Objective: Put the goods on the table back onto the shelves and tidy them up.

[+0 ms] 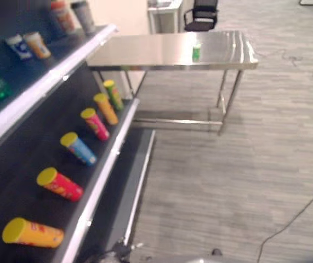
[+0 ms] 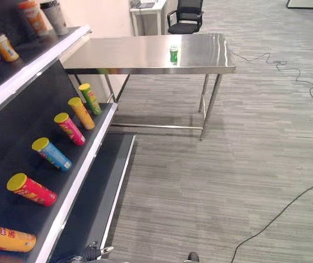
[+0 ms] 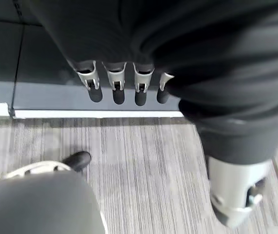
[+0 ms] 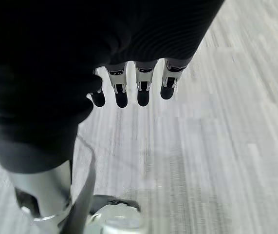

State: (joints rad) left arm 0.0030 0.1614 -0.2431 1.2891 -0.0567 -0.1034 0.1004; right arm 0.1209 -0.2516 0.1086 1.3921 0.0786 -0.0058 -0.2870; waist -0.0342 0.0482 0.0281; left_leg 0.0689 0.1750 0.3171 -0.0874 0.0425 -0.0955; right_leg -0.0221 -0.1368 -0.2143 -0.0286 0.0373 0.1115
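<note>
An orange tube can (image 1: 33,232) with a yellow lid stands nearest on the dark shelf (image 1: 98,181), at the head of a row of standing cans: red (image 1: 59,183), blue (image 1: 78,148), pink (image 1: 95,123), orange (image 1: 106,108) and green (image 1: 113,94). In the right eye view, a small green can (image 2: 174,53) stands alone on the steel table (image 2: 145,55) past the far end of the shelf, with cups (image 2: 4,47) on the upper shelf. In the left wrist view, the left hand (image 3: 124,83) hangs with straight fingers, holding nothing, the shelf's base just past its fingertips. In the right wrist view, the right hand (image 4: 139,83) hangs the same way, fingers straight and empty, over grey floor (image 4: 202,146).
</note>
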